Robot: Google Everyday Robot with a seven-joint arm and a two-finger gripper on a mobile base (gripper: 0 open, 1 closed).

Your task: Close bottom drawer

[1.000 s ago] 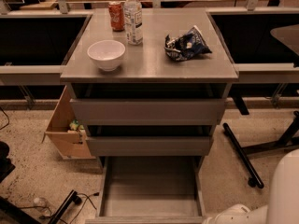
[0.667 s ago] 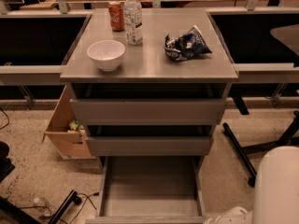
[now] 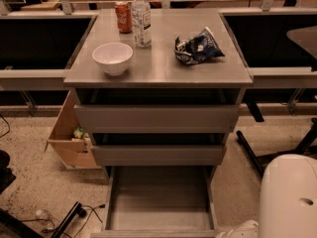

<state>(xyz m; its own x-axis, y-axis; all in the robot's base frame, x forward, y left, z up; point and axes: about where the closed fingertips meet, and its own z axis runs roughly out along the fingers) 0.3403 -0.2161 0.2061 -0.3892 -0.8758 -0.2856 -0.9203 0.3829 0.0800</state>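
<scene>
Approach step: bottom drawer point(image 3: 158, 200) fully out, gripper point(image 3: 238, 230) low by its front-right corner, open/closed can't tell; next needs a square push on its front.

So the bottom drawer point(image 3: 158, 202), that narrow grey shallow tray with thin side walls, was pulled way out toward the camera, level, down by the floor, its front edge at the frame's bottom. The gripper was partly in frame.

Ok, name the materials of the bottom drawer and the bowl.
Bottom drawer: likely painted metal or laminate, matte grey, flat even surface. Bowl: probably ceramic or plastic, smooth white, faint sheen. Hand: partly in view; the white arm shows lower right.
</scene>
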